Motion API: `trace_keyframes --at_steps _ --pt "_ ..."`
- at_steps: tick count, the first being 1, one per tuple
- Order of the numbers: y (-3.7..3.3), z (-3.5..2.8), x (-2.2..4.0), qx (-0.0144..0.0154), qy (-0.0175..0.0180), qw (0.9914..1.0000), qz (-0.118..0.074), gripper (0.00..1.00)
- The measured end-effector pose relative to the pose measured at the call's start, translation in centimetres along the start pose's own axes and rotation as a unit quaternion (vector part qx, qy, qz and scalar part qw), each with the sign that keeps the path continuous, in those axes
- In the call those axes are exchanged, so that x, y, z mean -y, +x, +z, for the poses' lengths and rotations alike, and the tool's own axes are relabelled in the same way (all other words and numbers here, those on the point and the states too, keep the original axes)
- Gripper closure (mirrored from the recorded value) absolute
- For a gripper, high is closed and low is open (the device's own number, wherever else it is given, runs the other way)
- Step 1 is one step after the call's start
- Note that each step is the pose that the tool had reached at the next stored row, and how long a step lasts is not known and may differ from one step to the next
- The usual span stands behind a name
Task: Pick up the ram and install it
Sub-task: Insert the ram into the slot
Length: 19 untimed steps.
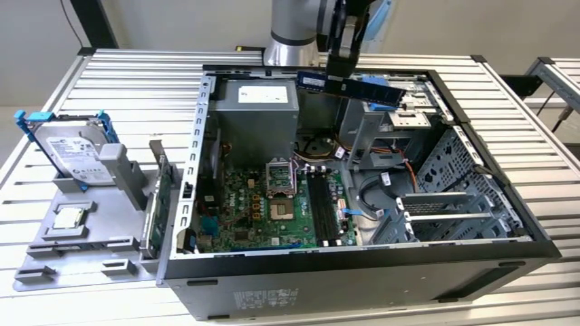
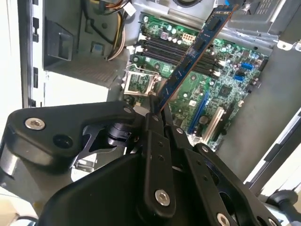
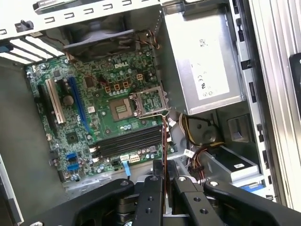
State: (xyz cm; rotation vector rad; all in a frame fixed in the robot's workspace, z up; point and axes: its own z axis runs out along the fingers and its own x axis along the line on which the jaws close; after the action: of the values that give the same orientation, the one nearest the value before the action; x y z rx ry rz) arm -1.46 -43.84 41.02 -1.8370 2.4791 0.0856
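From my console, the arm's black gripper (image 1: 339, 73) is clamped on the ram (image 1: 352, 87), a thin, narrow dark blue circuit-board stick with black chips and a small white label. In the exterior view the stick hangs in the upper middle of the frame, lengthwise across the picture and sloping slightly down toward the exterior view's right. It is held in the air above the far edge of the open black and grey metal computer case (image 1: 363, 261), near the grey power supply box (image 1: 258, 115). In the second wrist view the fingertips (image 2: 151, 117) pinch near the middle of the ram (image 2: 197, 52), which runs out over the green motherboard (image 2: 221, 84). In the first wrist view I see the stick edge-on (image 3: 163, 141) between the closed fingers (image 3: 153, 181), clear of the long black memory slots (image 3: 127, 141) below it. At the exterior view's left, on the slatted aluminium table (image 1: 136, 75), a grey plastic holder (image 1: 100, 234) carries a silver hard drive in a blue frame (image 1: 73, 153), and a green card with a metal bracket (image 1: 161, 204) stands just beside the case wall.
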Motion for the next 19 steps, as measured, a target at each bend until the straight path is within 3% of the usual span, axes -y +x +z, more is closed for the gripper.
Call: trace_keyframes --at_steps 5,9,13,19 --pt "0.00 0.00 0.00 0.0003 0.0020 0.99970 0.024 1.00" --pt "0.00 0.00 0.00 0.0005 0.0036 0.99898 0.045 1.00" --pt "0.00 -0.01 0.00 0.0008 0.0054 0.99782 0.066 1.00" --pt "0.00 -0.01 0.00 0.0012 0.0079 0.99516 0.098 1.00"
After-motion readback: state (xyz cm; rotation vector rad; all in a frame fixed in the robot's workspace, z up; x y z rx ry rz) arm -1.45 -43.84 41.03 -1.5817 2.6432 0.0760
